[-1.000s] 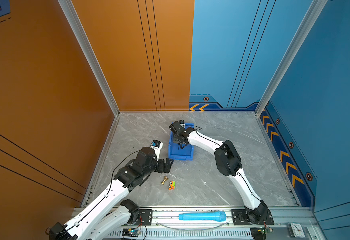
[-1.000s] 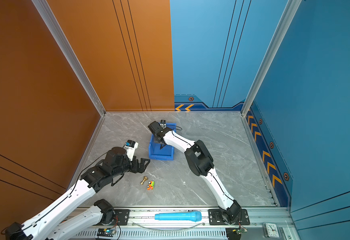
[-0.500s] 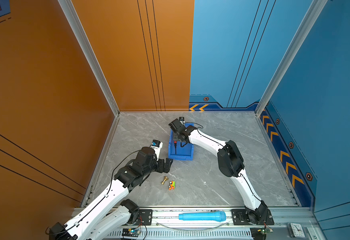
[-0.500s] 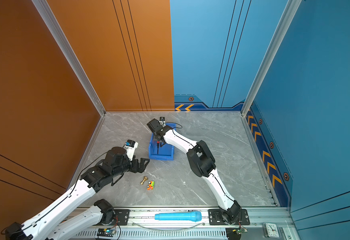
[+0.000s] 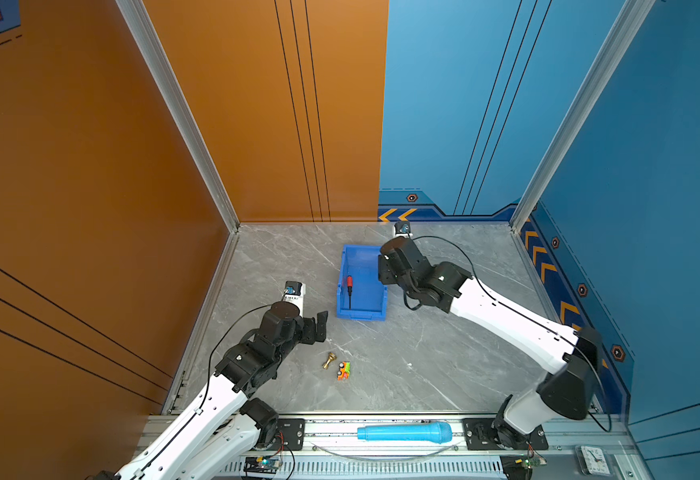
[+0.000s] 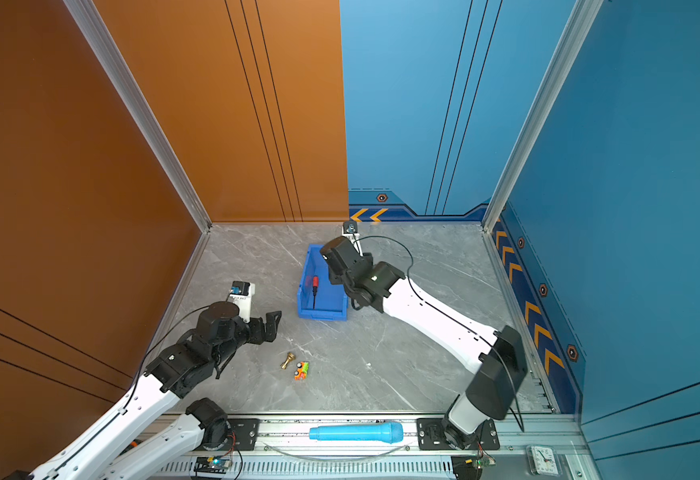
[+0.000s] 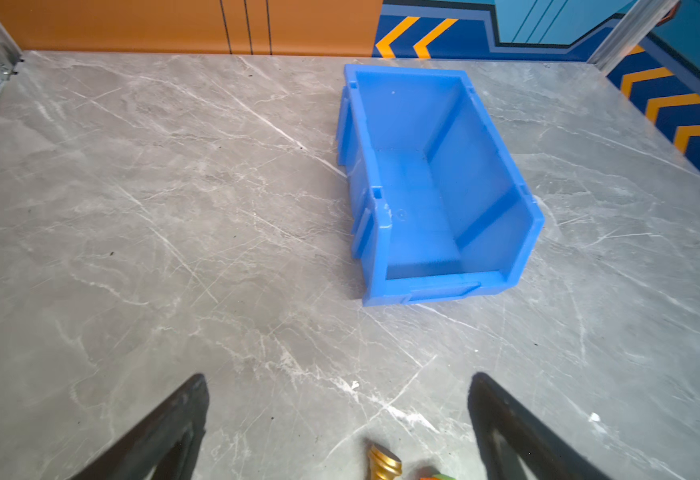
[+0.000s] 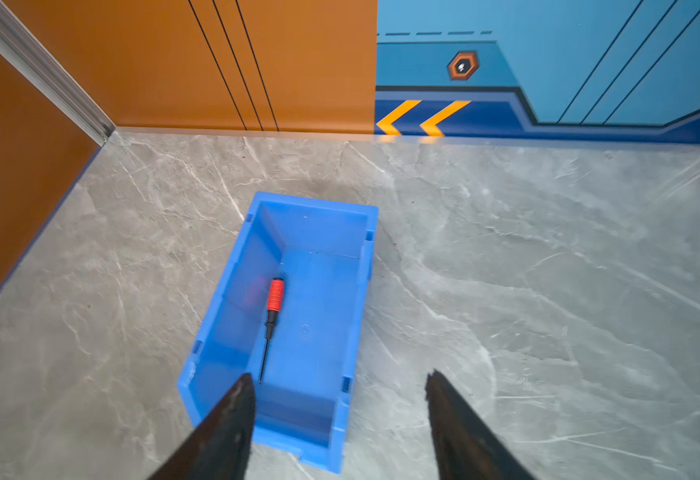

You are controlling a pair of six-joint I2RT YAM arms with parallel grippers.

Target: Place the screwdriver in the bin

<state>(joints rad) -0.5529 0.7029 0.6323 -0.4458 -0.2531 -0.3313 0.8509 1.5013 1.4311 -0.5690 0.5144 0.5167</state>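
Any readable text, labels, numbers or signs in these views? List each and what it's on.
No words or numbers can be read.
Yellow chevrons on the back wall's dark band: arrows only.
Hexagon badge on the blue wall: a symbol, no lettering.
Clock by the front rail: dial figures too small.
Orange-green toy on the table: print too small.

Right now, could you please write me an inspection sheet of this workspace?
Surface: grey marble-look tabletop, white veins.
Job's things: screwdriver lies flat inside the bin, near a long wall.
Clutter: brass fitting and orange-green toy beside each other; cyan cylinder on the front rail; clock.
Grippers: left gripper and right gripper open, empty.
Cables: black cable along each arm.
Surroundings: orange wall, blue wall.
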